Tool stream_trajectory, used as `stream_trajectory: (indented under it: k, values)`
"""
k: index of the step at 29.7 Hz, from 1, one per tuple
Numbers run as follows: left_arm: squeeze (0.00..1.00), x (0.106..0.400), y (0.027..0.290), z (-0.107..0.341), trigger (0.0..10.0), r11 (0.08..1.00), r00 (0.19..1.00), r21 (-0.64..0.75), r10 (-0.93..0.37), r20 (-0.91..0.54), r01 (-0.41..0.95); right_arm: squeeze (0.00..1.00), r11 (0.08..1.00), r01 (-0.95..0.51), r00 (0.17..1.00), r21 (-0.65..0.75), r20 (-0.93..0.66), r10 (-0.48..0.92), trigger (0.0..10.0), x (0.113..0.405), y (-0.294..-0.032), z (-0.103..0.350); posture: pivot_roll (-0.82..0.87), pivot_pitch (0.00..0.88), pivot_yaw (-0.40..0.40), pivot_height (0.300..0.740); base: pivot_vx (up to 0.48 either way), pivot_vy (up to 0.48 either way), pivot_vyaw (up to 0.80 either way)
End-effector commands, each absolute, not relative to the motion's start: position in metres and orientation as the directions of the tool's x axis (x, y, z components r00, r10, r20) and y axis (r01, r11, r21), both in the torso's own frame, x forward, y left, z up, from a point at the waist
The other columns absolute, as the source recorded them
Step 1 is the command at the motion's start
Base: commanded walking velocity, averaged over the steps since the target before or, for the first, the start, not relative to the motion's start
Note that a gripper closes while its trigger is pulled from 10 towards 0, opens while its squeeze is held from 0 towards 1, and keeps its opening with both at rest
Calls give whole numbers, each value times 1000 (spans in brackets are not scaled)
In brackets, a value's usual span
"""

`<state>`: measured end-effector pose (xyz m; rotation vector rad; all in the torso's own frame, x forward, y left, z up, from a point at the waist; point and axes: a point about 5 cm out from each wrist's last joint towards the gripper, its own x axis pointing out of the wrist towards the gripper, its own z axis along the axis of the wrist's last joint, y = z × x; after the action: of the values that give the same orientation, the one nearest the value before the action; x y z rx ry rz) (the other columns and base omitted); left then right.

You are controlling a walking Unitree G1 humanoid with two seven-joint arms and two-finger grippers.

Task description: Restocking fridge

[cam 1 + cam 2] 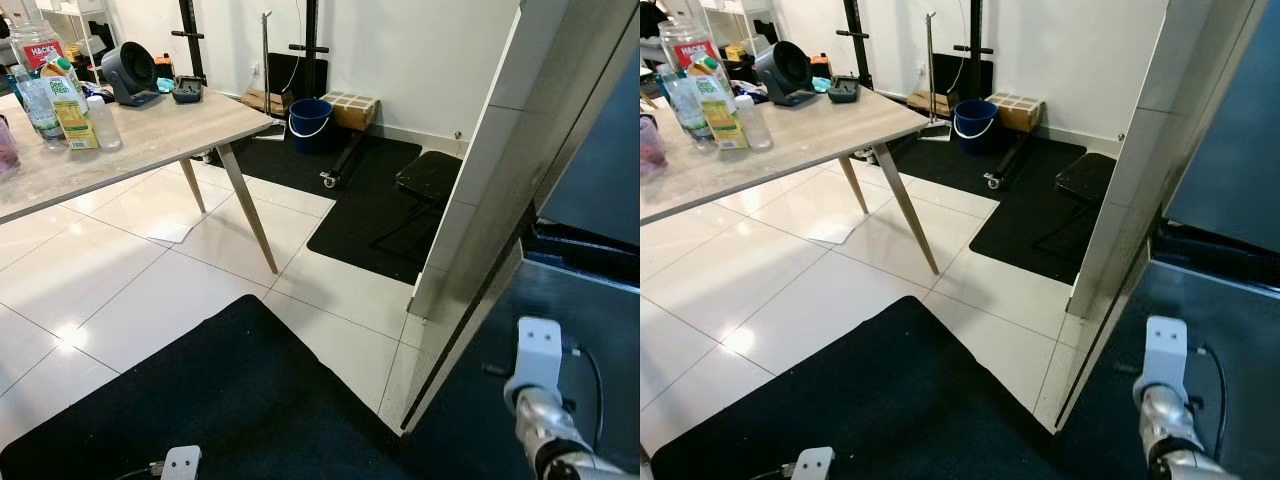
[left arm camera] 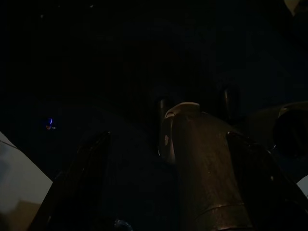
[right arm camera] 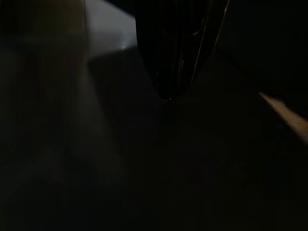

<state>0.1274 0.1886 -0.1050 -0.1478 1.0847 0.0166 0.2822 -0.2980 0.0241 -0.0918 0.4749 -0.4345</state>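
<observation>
Tiled floor (image 1: pixel 150 290) separates me from the surface (image 1: pixel 150 140) whose far-left corner carries the juice carton (image 1: pixel 68 105) and bottles (image 1: pixel 40 105), while the fridge door (image 1: pixel 520 200) stands close at my right; I cannot tell either gripper's state, and turning carelessly could clip that door.

The fridge (image 1: pixel 520 180) stands at about 3 o'clock, a tall pale cabinet whose dark door (image 1: pixel 560 350) is shut. The goods sit at 10 o'clock on the counter (image 1: pixel 150 140), well apart from the fridge: a juice carton (image 1: pixel 68 108) upright beside a clear water bottle (image 1: pixel 38 105), a small white bottle (image 1: pixel 103 122) just beside the carton, and a red-labelled jar (image 1: pixel 38 45) behind them.
</observation>
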Motion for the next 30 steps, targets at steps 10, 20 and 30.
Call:
stream_trajectory:
  k: [10, 20, 30]
  values:
    - [0, 127, 185, -106, 10000, 989, 464, -120, -69, -883, -81, 0, 911, 386, 867, -146, -279, -413, 10000, 317, -292, 64, -58, 0, -31, 740, 0, 0, 0]
    - [0, 126, 184, -106, 10000, 989, 460, -123, -73, -885, -80, 0, 961, 207, 816, -182, -510, -273, 10000, 288, -270, 12, -59, 0, -32, 740, 0, 0, 0]
    - [0, 125, 181, -107, 10000, 989, 452, -129, -84, -888, -70, 0, 974, -39, 567, -225, -808, -164, 10000, 201, -251, -62, -65, 0, -29, 740, 0, 0, 0]
